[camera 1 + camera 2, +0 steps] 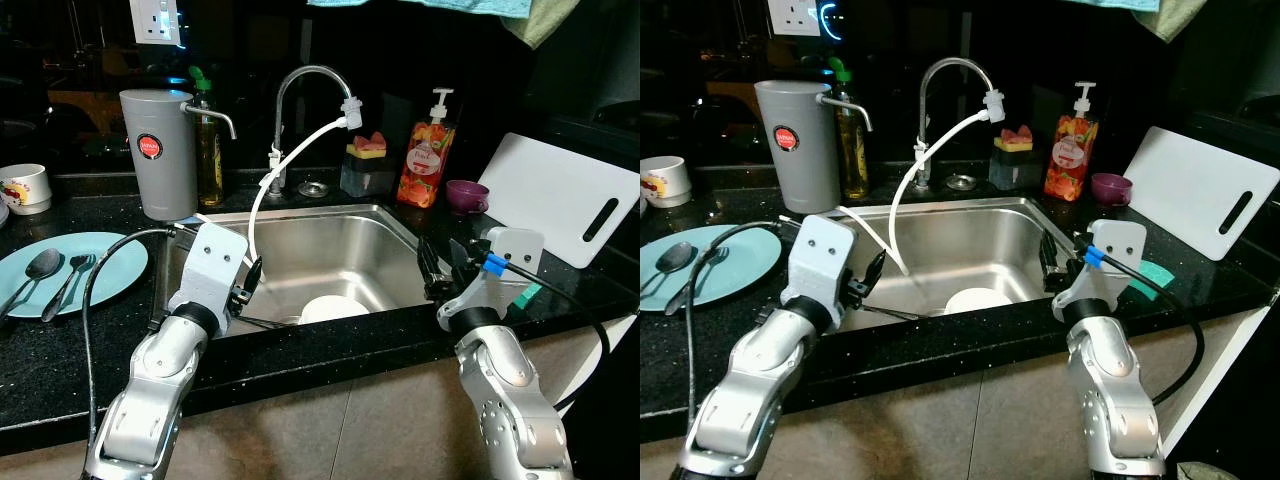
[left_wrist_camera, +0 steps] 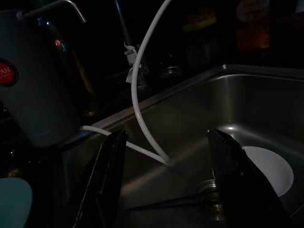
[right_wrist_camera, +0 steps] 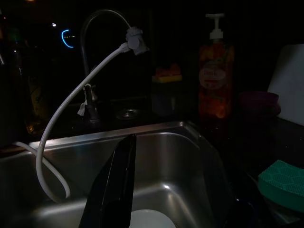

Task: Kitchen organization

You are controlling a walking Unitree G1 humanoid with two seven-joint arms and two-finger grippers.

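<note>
Wall socket [image 1: 157, 20] above counter – towel [image 1: 480, 6] (teal) hanging overhead.

Plate [image 1: 334, 308] in sink [image 1: 370, 235] (spoon [image 1: 37, 268] leftward)

The sink [image 1: 330, 255] is being viewed from above by both head eyes; it is being viewed closely, facing the far faucet [image 3: 102, 28], by both wrist cameras.
</note>
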